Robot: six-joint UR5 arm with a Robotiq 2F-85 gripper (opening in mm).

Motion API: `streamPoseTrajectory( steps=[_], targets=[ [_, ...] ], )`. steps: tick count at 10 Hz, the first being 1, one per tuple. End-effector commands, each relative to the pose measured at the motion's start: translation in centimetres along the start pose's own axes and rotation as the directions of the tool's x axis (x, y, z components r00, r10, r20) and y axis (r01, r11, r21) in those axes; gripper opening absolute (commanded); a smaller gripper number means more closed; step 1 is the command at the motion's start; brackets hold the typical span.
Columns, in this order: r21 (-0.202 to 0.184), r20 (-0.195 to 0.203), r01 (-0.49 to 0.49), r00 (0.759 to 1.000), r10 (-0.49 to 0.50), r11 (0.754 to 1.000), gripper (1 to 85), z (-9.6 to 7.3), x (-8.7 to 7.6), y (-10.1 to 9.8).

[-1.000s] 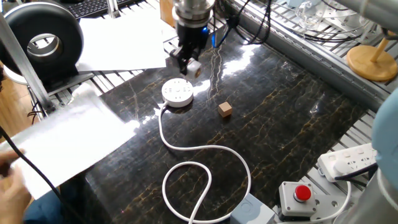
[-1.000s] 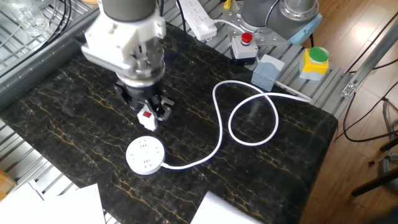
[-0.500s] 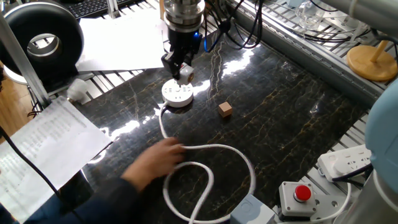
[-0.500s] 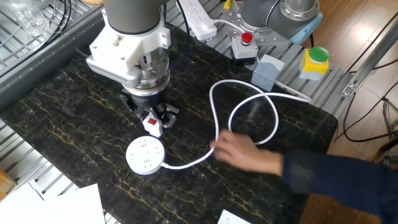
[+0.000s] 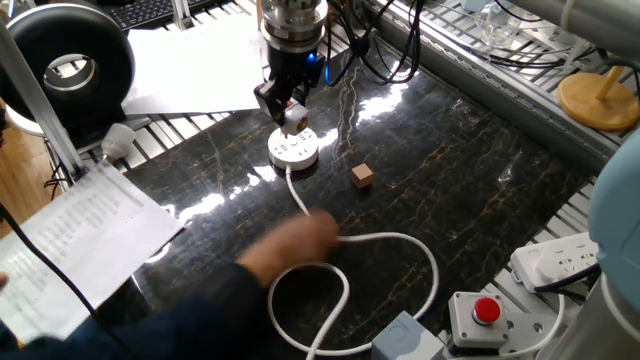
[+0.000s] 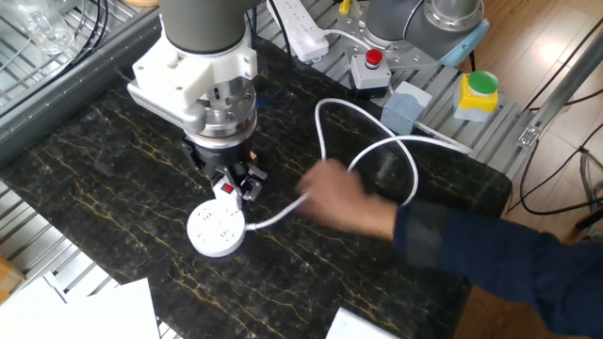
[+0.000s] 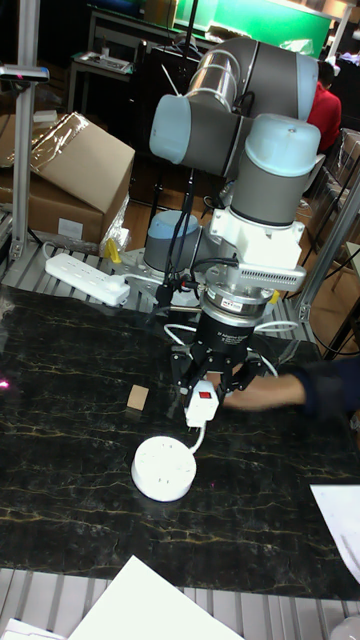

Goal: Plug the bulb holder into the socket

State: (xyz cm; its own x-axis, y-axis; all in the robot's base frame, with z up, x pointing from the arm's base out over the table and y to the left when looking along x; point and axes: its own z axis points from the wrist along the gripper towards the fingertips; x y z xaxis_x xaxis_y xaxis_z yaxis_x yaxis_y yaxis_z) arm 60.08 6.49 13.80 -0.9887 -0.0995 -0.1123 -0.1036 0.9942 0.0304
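The bulb holder (image 7: 203, 402), a small white block with a red switch, hangs in my gripper (image 7: 205, 398), which is shut on it. It also shows as the bulb holder (image 6: 227, 189) and the bulb holder (image 5: 295, 117), just above the table. The socket (image 5: 294, 151), a round white disc, lies directly below and slightly beside it; the socket (image 6: 217, 229) and the socket (image 7: 164, 469) show plug holes on top. The gripper (image 5: 289, 108) and gripper (image 6: 228, 182) hover a little above the disc, apart from it. A person's hand (image 6: 334, 193) holds the socket's white cord (image 5: 400, 240).
A small wooden cube (image 5: 362, 176) sits right of the socket. A grey box with red button (image 5: 483, 315) and a power strip (image 5: 560, 258) lie at the table's edge. Paper sheets (image 5: 85, 230) lie at the left. The person's arm (image 6: 490, 254) reaches across the table.
The hand has pulled the cord, sliding the socket toward the spot under the gripper. The gripper with the bulb holder has shifted only slightly.
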Motion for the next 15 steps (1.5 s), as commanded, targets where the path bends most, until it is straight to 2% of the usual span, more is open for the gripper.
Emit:
streamPoseTrajectory(
  steps=[1, 2, 9, 12, 13, 14, 15],
  targets=[
    [-0.015, 0.061, -0.051, 0.997, 0.051, 0.999, 1.3, -0.2, -1.6, 0.3],
    [0.007, 0.077, -0.044, 0.996, 0.043, 0.999, 1.3, -0.2, -2.0, -0.3],
    [0.003, 0.073, -0.115, 0.991, 0.115, 0.993, 1.3, -0.3, -1.8, -0.5],
    [0.014, 0.099, -0.081, 0.992, 0.079, 0.997, 1.3, -0.9, -0.1, -3.0],
    [0.005, 0.114, -0.057, 0.992, 0.057, 0.998, 1.3, -1.1, 0.9, -4.1],
    [-0.013, 0.116, -0.044, 0.992, 0.046, 0.999, 1.3, -1.1, 1.5, -4.3],
    [0.017, 0.105, -0.012, 0.994, 0.011, 1.000, 1.3, -1.0, 1.8, -4.8]
  ],
)
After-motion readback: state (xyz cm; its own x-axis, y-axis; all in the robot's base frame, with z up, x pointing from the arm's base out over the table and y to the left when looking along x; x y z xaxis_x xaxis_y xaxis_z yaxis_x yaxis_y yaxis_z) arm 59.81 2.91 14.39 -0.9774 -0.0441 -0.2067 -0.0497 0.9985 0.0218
